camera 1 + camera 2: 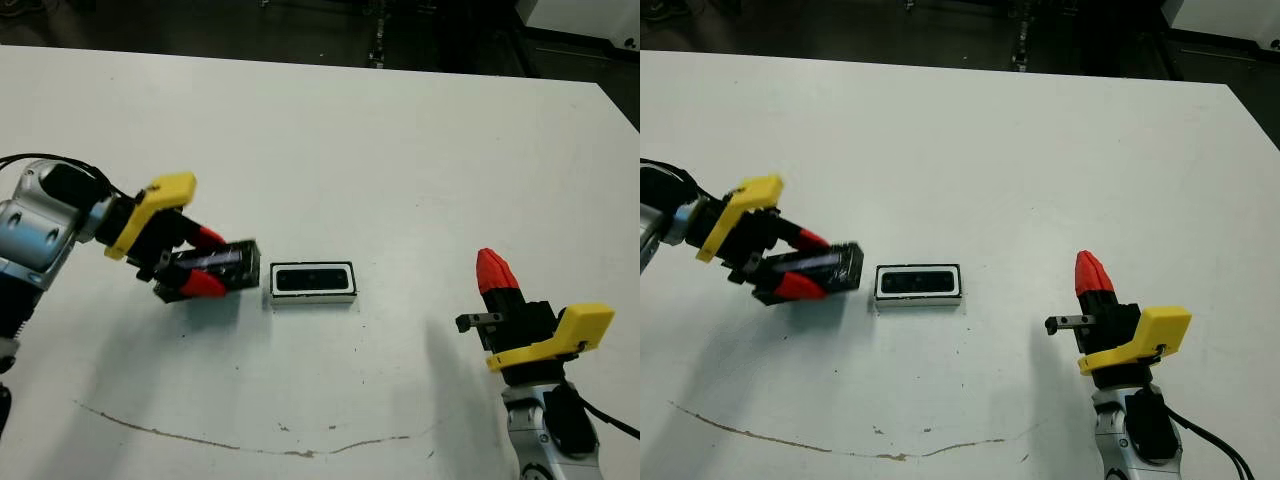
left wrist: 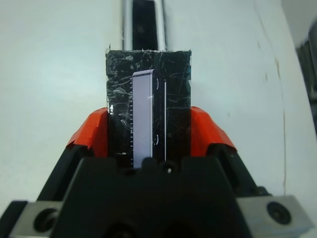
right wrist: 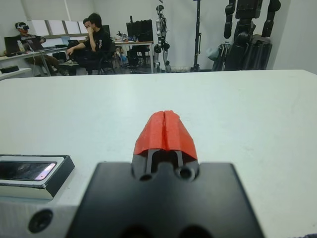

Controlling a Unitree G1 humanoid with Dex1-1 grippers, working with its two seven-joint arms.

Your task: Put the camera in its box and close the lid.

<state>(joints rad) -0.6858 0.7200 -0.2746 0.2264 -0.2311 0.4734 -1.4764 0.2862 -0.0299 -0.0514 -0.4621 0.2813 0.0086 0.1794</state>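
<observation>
The lid (image 1: 238,262), a black slab with shiny patches, is held just left of the box, my left gripper (image 1: 208,262) shut on its long sides. In the left wrist view the lid (image 2: 173,99) fills the gap between the red fingers (image 2: 94,131). At the table's middle lies the box (image 1: 313,296), white-rimmed and uncovered, with the camera (image 1: 312,279) lying dark inside it. The right wrist view shows the box (image 3: 34,183) from the side, with the camera's glossy black face (image 3: 25,170) on top. My right gripper (image 1: 492,268) stands shut and empty at the front right, well apart from the box.
A thin brown mark (image 1: 250,445) runs across the table near its front edge. Beyond the table's far edge, the right wrist view shows people seated at desks (image 3: 91,42) and standing robots (image 3: 247,25).
</observation>
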